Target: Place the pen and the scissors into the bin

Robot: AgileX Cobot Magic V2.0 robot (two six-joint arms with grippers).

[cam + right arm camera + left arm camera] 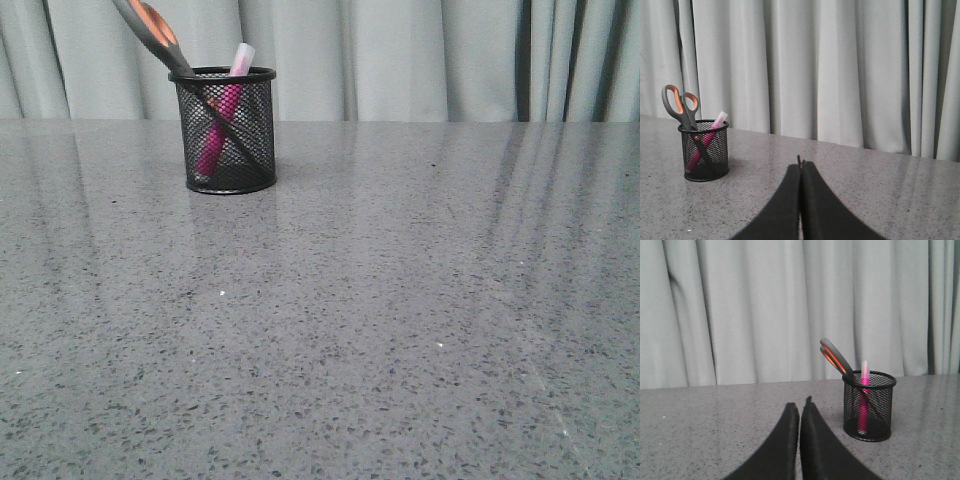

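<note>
The bin [228,130] stands upright in the upper left of the front view, on the far part of the grey speckled table [400,320], with a pale curtain [420,60] behind it. Both task items are inside it: the pen [222,125] leans cap-up against the rim, and the scissors [160,40] sit blades-down, crossing the pen, with the handles projecting over the rim toward the upper left corner. The lean of each item follows from its length exceeding the bin depth, so the rim acts as the support. The task appears complete. The front view cuts off the scissor handles at the top edge and shows neither arm. The right wrist view shows both handle loops in full at center left and the right gripper [800,167] with its 2 fingers pressed together, holding nothing, well apart from the bin. The left wrist view shows the handles edge-on at center right and the left gripper [800,407] likewise closed and empty, near the bin but not touching it.
</note>
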